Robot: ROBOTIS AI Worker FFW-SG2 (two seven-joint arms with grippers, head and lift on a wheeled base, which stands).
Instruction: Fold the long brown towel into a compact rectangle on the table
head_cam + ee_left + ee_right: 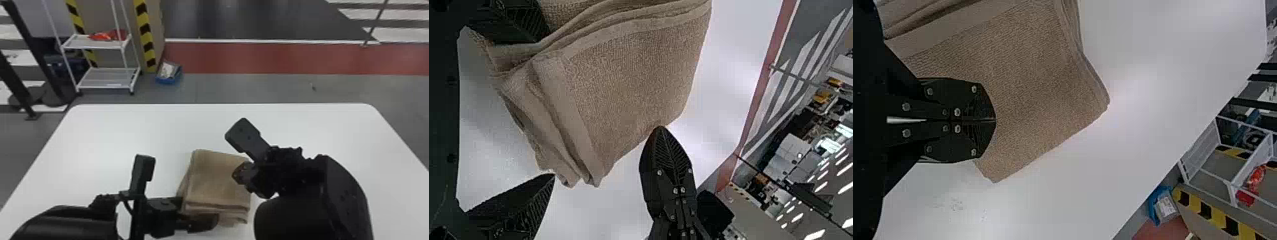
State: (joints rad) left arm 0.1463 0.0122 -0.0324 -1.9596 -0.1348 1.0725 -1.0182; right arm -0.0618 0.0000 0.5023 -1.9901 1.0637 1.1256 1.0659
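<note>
The brown towel (218, 182) lies as a layered, folded stack near the table's front middle, its stacked edges facing the robot. At its front left corner is my left gripper (200, 213). In the left wrist view, the left gripper (549, 104) is open, one finger against the layered edges of the towel (634, 75) and the other apart from the cloth. Over the towel's right side is my right gripper (237, 174). Seen from the right wrist, the right gripper (995, 120) has its fingertips together above the flat top of the towel (1028, 85).
The white table (105, 140) extends around the towel on all sides. Beyond its far edge stand a white shelf rack (105, 78) and a small blue bin (168, 76) on the floor. Both forearms cover part of the table's front.
</note>
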